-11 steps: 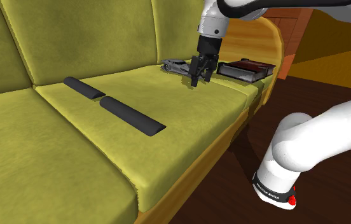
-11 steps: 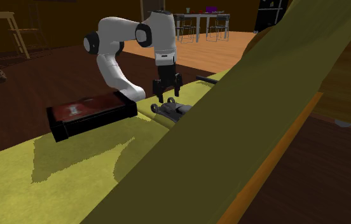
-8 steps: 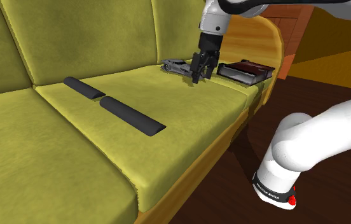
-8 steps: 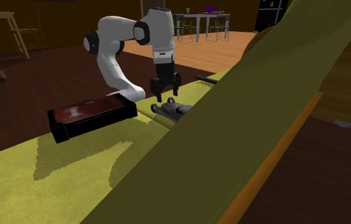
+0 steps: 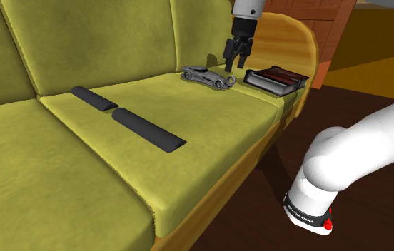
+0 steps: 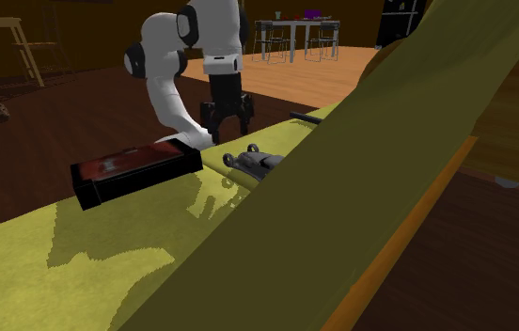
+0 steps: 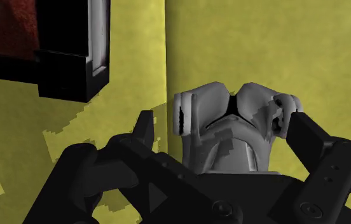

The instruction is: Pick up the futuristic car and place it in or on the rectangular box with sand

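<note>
I read the car (image 5: 205, 75) as plain grey, the sofa (image 5: 117, 43) olive-yellow — the box (image 5: 277, 78) black with a dark red top

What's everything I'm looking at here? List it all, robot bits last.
Sofa: one, yellow-green with a wooden arm, under everything.
Toy car: one, grey, on the seat beside the box.
Box: one, black with a dark red top, at the sofa's arm end.
Bars: two, black, in a row on the middle cushion.
Table: one, pale, with stools, far back.
Arm: one, white.
Gripper: one, black, open above the car.
</note>
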Motion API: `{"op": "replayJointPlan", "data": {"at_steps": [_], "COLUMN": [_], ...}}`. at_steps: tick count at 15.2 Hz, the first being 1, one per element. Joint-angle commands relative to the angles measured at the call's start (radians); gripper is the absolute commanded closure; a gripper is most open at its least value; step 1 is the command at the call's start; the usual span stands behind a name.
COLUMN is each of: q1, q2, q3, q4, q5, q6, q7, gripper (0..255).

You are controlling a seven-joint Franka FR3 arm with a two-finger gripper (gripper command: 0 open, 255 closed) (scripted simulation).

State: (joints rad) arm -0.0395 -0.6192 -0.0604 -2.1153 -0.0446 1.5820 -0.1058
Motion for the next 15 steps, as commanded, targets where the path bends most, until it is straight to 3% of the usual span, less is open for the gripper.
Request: {"op": "replayJointPlan", "data": {"at_steps": [1, 9, 15], "q1": [-0.009, -0.011, -0.011], "q2": [0.037, 0.017, 0.017], "q3": [-0.03, -0.035, -0.035], "q4": [0.064, -0.054, -0.054], "q5": [-0.02, -0.024, -0.024], "q6": [-0.022, 0.076, 0.076], "q7": [-0.043, -0.042, -0.042], "gripper": [0, 0, 0]}}
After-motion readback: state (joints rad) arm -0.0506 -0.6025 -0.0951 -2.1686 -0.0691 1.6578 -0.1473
